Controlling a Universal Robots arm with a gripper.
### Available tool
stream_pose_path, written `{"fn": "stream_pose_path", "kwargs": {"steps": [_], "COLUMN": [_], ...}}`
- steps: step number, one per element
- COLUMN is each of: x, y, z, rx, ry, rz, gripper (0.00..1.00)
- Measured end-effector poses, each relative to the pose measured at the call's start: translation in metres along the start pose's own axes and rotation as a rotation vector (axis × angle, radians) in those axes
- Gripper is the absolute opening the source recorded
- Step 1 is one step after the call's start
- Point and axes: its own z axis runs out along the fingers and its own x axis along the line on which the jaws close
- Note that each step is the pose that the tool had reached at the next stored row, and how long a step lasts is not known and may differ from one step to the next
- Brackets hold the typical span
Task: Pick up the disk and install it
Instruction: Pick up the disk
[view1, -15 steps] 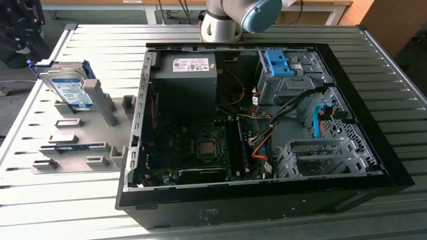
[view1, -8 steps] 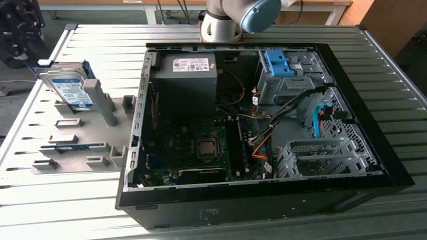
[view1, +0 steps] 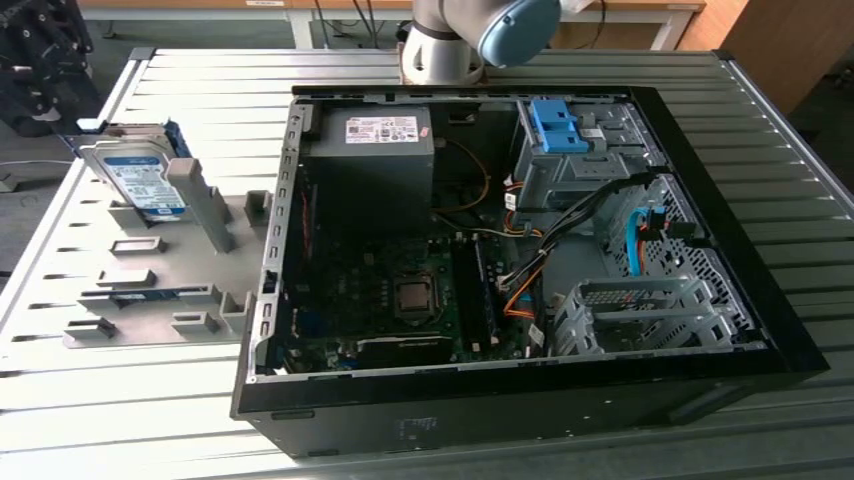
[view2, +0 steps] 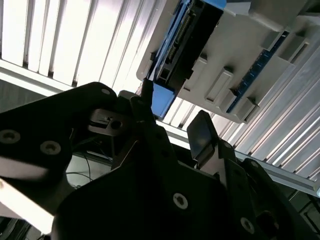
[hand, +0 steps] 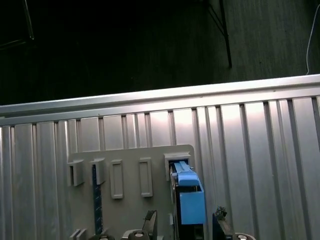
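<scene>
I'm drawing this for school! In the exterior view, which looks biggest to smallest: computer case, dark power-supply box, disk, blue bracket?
1. computer case
2. power-supply box
3. disk, standing in the grey holder
4. blue bracket, partly hidden inside the case, so that last ranking is unsure.

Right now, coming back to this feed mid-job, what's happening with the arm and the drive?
The arm's claw hangs open at the gray holder plate, with one fingertip on either side of the disk's blue caddy end in both wrist views. The disk stands on edge in a slot of that plate, to the exterior view's left of the open computer case. It is not yet gripped or lifted, so nothing has been installed.
</scene>
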Motion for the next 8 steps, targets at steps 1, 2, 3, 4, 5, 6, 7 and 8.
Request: {"fn": "stream_pose_path", "kwargs": {"steps": [1, 2, 3, 4, 5, 6, 7, 8], "x": [-0.0009, -0.0013, -0.0013, -0.0012, -0.0011, -0.0010, -0.0008, -0.0007], "y": [0.0013, 0.0027, 0.0044, 0.0059, 0.0070, 0.0078, 0.0083, 0.0088], "z": [0.0013, 0.0025, 0.0038, 0.0055, 0.0069, 0.0081, 0.0093, 0.0100], "rx": [0.0003, 0.0002, 0.0001, 0.0005, 0.0006, 0.0006, 0.0005, 0.0003], "ry": [0.0001, 0.0005, 0.0008, 0.0007, 0.0007, 0.0007, 0.0008, 0.0009], "rz": [0.000, 0.000, 0.000, 0.000, -0.001, -0.006, -0.011, -0.016], "gripper": [0.55, 0.55, 0.55, 0.55, 0.55, 0.55, 0.55, 0.55]}}
